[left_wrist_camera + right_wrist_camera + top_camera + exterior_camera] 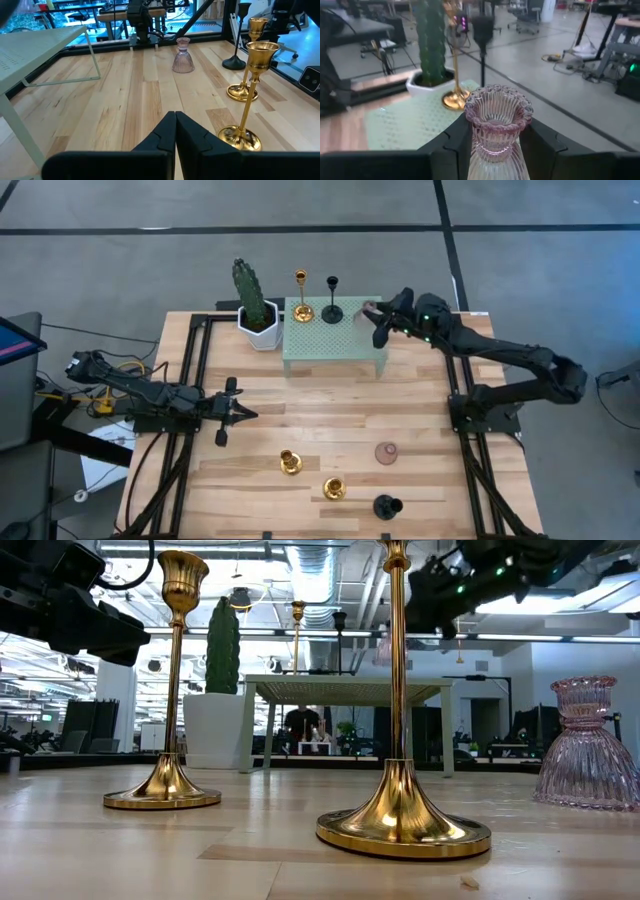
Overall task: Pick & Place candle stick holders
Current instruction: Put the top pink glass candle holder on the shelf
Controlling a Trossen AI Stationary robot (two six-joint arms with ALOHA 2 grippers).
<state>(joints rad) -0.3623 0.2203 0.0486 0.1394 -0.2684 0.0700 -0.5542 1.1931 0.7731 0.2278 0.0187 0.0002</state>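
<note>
Left gripper (243, 415) at 9 o'clock of table, fingers pressed together, empty, low over wood (330, 405)

Cactus (252, 295) at 11 o'clock, beside green stand (333, 340) – gold holder (301, 295) and black holder (332, 300) upright on it

At 6 o'clock: two gold holders (290, 462), pink glass holder (386, 452), black holder (387, 506)

Right gripper (490, 145) at 1 o'clock over stand's right edge – clamped on pink glass holder (496, 132), upright

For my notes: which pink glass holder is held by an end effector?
The pink glass holder above the green stand, between the right end effector's fingers. The other pink one stands free on the table.
</note>
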